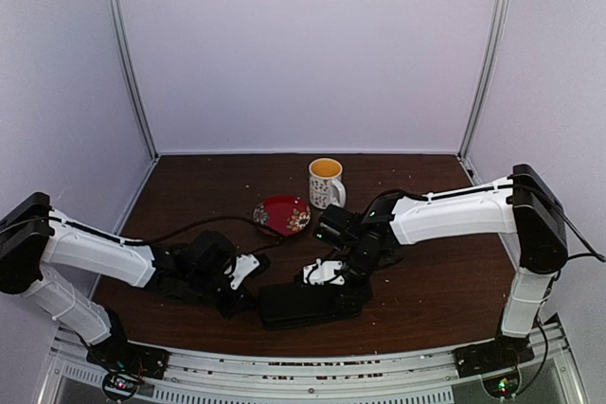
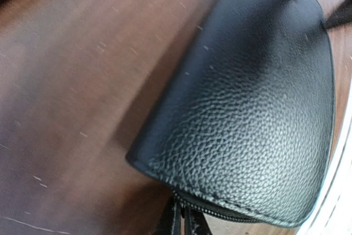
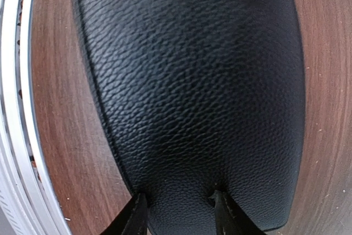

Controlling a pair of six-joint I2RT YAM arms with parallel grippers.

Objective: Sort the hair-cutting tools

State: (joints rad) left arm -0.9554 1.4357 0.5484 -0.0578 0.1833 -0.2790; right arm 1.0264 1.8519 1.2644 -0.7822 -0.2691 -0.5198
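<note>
Black pebbled leather fills both wrist views: a zip case (image 1: 295,309) lies flat on the dark wooden table (image 1: 436,281), near the front edge and lengthwise from 9 to 3 o'clock in the top view. The left gripper (image 1: 251,295) sits low to the wood at the case's 9 o'clock end. In its own camera its two dark fingers (image 2: 171,223) stand close together, right at the zip (image 2: 220,203) that runs along the case's rounded end. That view is blurred and the picture's edge cuts the lower part of the fingers, so I cannot tell whether they clench anything. The right gripper (image 1: 327,281) meets the case's right end at about 3 o'clock. Its fingers (image 3: 135,216) stand apart with both tips on top of the leather, which dimples slightly at each tip; whether they nip a fold or only press I cannot tell. A silver rail (image 3: 14,108) at the table's front edge runs beside the case at 9 o'clock in that view. A red patterned saucer (image 1: 282,214) lies at 11 o'clock from the case, apart from it. A white patterned mug (image 1: 326,183) with a yellow inside stands upright just beyond the saucer, at its 1 o'clock. The zip looks closed along the stretch that shows, and the hair-cutting tools show in no view, so where they lie cannot be told.
</note>
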